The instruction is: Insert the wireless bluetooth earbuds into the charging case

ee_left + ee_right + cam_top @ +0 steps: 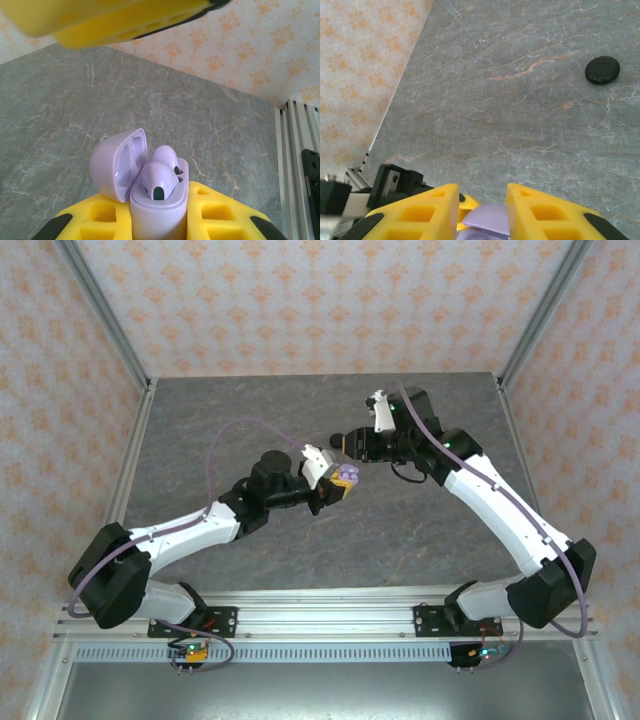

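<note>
**Earbuds seated in open case, right hand hanging above**

Earbuds (159, 181): two lavender pieces are sitting side by side in the wells of the case (155, 227). Stems are going down into the body, rounded heads are showing above the rim. Their long axis is running with the case's own, upright between the fingers.

Left hand (159, 220) is clamping the case by its lower body and holding it up off the table (60, 110), mid-workspace. The lid (120, 165) is standing open, swung to the left in the wrist view.

Right hand (482, 187) is hanging just over the case mouth with its jaws narrowly parted and nothing between them. A lavender top is showing below the gap. From the left wrist view, one yellow finger is crossing the top of the frame, apart from the earbud heads.

Key relation: the earbuds are lying below and off the right hand's pointing line, and that hand is the nearer free one.

Judgement: this pair looks seated. The lid likely wants closing next, and it is hinging on the side toward the right hand's gap.

A black case (602, 70) is lying on the table, well apart.
</note>
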Tool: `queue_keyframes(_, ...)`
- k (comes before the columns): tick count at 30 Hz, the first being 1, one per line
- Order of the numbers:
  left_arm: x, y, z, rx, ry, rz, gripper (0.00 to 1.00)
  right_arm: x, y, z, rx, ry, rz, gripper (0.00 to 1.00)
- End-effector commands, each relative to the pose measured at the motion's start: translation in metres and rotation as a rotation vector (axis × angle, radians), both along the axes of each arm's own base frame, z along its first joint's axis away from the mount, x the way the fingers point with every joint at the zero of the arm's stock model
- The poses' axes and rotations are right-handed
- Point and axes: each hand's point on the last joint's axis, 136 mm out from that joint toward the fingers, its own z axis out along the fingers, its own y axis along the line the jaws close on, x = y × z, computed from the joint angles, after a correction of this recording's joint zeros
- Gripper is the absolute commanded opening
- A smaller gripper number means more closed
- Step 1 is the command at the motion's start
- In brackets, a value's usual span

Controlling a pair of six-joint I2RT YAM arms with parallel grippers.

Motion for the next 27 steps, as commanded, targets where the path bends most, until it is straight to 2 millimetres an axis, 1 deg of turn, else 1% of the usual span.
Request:
queue_keyframes(1,-0.008,-0.003,0.028,-0.007,-0.090,-0.048,0.11,-0.004,0.001,-0.008,-0.030,0.065,0.006,0.32)
queue_keyframes(4,-0.009,-0.002,0.031,0.000,-0.101,-0.048,0.11,-0.006,0.003,-0.016,-0.045,0.106,0.018,0.32)
queue_keyframes(9,-0.007,-0.001,0.030,0.012,-0.101,-0.037,0.11,-0.011,0.008,-0.022,-0.046,0.140,0.055,0.29)
queue_keyframes(15,-0.002,0.002,0.032,0.007,-0.098,-0.001,0.12,-0.019,0.010,-0.034,-0.058,0.192,0.098,0.28)
queue_keyframes(22,0.005,0.005,0.031,0.005,-0.079,0.051,0.12,-0.025,0.010,-0.037,-0.053,0.206,0.114,0.28)
queue_keyframes(27,0.009,0.007,0.033,-0.001,-0.078,0.078,0.12,-0.026,0.007,-0.042,-0.071,0.211,0.112,0.28)
